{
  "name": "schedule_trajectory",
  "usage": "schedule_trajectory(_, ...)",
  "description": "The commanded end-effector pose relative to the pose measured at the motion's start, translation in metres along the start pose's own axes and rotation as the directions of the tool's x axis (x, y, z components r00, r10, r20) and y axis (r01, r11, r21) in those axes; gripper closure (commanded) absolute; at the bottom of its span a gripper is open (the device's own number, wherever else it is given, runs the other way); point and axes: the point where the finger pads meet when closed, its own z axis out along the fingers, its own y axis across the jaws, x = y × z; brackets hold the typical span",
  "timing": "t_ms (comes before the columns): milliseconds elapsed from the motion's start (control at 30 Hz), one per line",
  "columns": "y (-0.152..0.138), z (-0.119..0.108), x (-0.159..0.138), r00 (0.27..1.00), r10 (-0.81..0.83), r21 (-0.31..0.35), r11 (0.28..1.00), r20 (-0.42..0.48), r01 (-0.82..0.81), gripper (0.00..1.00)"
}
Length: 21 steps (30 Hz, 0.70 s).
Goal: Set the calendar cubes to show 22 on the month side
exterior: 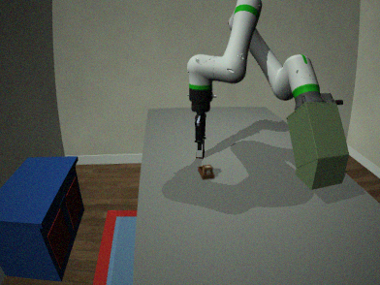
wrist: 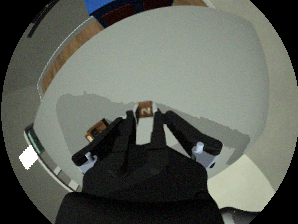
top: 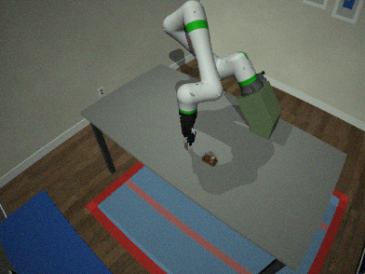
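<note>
My white, green-banded arm (top: 201,55) bends at the elbow, wrist pointing straight down. My black gripper (exterior: 199,154) hangs above the tabletop, jaws just over a small cube (wrist: 144,108).

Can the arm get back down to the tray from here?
Probably yes. The gripper, holding no cube, hangs just above and beside the tray, and nothing stands between them on the table.

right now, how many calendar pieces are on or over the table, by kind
cube: 2, one on the table below the tool, one sitting in the tray
tray: 1
total: 3
</note>
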Motion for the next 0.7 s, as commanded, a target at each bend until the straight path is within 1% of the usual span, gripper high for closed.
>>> schedule_trajectory(0,-0.0001,-0.0001,0.0001,1.0,0.0,0.0,1.0,0.0,0.0,0.83)
schedule_trajectory(533,-0.0001,-0.0001,0.0001,1.0,0.0,0.0,1.0,0.0,0.0,0.83)
schedule_trajectory(567,-0.0001,-0.0001,0.0001,1.0,0.0,0.0,1.0,0.0,0.0,0.8)
schedule_trajectory(633,-0.0001,-0.0001,0.0001,1.0,0.0,0.0,1.0,0.0,0.0,0.8)
schedule_trajectory(667,-0.0001,-0.0001,0.0001,1.0,0.0,0.0,1.0,0.0,0.0,0.78)
